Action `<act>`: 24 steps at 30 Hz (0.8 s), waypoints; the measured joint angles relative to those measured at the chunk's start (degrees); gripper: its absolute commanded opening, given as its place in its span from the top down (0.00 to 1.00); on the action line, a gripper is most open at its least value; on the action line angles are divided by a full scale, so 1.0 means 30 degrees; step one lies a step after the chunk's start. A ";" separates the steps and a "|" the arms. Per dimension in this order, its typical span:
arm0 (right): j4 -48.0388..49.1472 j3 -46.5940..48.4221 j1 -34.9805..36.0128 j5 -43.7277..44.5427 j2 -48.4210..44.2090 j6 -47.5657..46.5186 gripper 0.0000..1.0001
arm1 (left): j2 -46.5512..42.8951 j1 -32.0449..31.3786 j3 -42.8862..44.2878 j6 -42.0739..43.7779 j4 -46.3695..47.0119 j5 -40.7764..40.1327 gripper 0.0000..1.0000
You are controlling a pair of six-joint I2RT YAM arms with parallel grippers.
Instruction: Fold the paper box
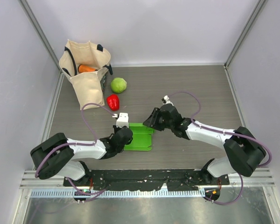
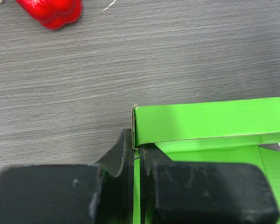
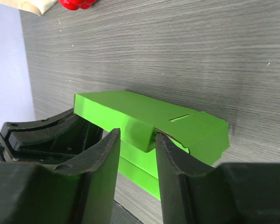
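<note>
The paper box (image 1: 141,137) is a bright green card lying partly folded on the grey table between the two arms. My left gripper (image 1: 125,136) is at its left edge. In the left wrist view that gripper (image 2: 137,143) is shut on the thin upright side wall of the paper box (image 2: 210,121), just below its corner. My right gripper (image 1: 151,121) reaches in from the right. In the right wrist view it (image 3: 136,134) is open and straddles a raised folded flap of the paper box (image 3: 144,112). Its right finger (image 3: 170,154) touches the card's edge.
A beige canvas bag (image 1: 86,77) holding a carrot (image 1: 86,68) stands at the back left. A round pale-green vegetable (image 1: 118,85) and a red pepper (image 1: 113,101) lie just to the right of it, behind the box. Side walls close in the table.
</note>
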 measured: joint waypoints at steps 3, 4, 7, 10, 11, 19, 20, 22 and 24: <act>0.1479 -0.0845 -0.0284 -0.0561 0.0000 0.0976 0.66 | -0.0102 0.0000 -0.0029 0.0000 -0.0109 0.0051 1.00; 0.1967 -0.1137 -0.0364 -0.0772 0.0000 0.1319 0.69 | -0.0153 0.0007 -0.0058 0.0000 -0.0124 0.0066 1.00; 0.3067 -0.1741 -0.0576 -0.1202 0.0000 0.2120 0.80 | -0.0248 0.0022 -0.0138 -0.0007 -0.0146 0.0073 1.00; 0.4218 -0.2266 -0.0736 -0.1479 0.0160 0.2929 0.99 | -0.0313 0.0051 -0.0168 -0.0073 -0.0219 0.0044 1.00; 0.4503 -0.2390 -0.0780 -0.1537 0.0248 0.3147 0.99 | -0.0335 0.0051 -0.0182 -0.0087 -0.0240 0.0022 1.00; 0.5493 -0.2987 -0.0780 -0.1202 0.0364 0.3417 0.54 | -0.0561 0.0066 -0.0335 -0.0408 -0.0277 0.0051 1.00; 0.4962 -0.2900 -0.0641 -0.0911 0.0306 0.3002 0.54 | -0.0576 0.0051 -0.0335 -0.0415 -0.0306 0.0087 1.00; 0.3956 -0.2812 -0.0066 0.0204 -0.0131 0.2084 0.53 | -0.0597 0.0051 -0.0342 -0.0415 -0.0335 0.0095 1.00; 0.2761 -0.2805 0.0699 0.1486 -0.1086 0.1239 0.53 | -0.0619 0.0051 -0.0342 -0.0415 -0.0379 0.0087 1.00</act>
